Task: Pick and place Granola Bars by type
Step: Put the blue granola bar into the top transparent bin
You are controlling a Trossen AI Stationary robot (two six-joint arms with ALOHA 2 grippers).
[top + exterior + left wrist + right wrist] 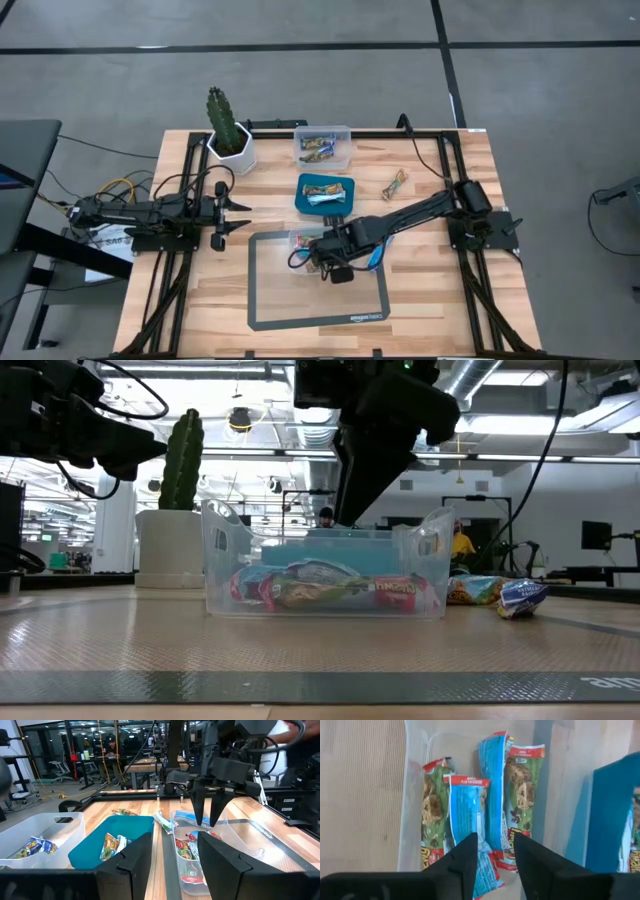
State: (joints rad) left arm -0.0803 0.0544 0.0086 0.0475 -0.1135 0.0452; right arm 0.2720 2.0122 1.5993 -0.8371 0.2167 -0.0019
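Several granola bars, blue-and-white ones and green-tan ones with red ends, lie flat in a clear bin (303,240) on the grey mat; they show best in the right wrist view, blue bar (492,795), green bar (522,790). My right gripper (495,855) hovers open above them, fingers pointing down, one on each side of a blue bar, touching nothing. It also shows as the right gripper (206,817) over the clear bin (192,855). A teal bin (325,193) and a far clear bin (322,146) each hold bars. My left gripper (175,865) waits open at the table's left.
A loose bar (395,183) lies on the wood right of the teal bin. A potted cactus (230,130) stands at the far left. A dark frame rail runs along the table's edges. The near part of the mat (320,300) is bare.
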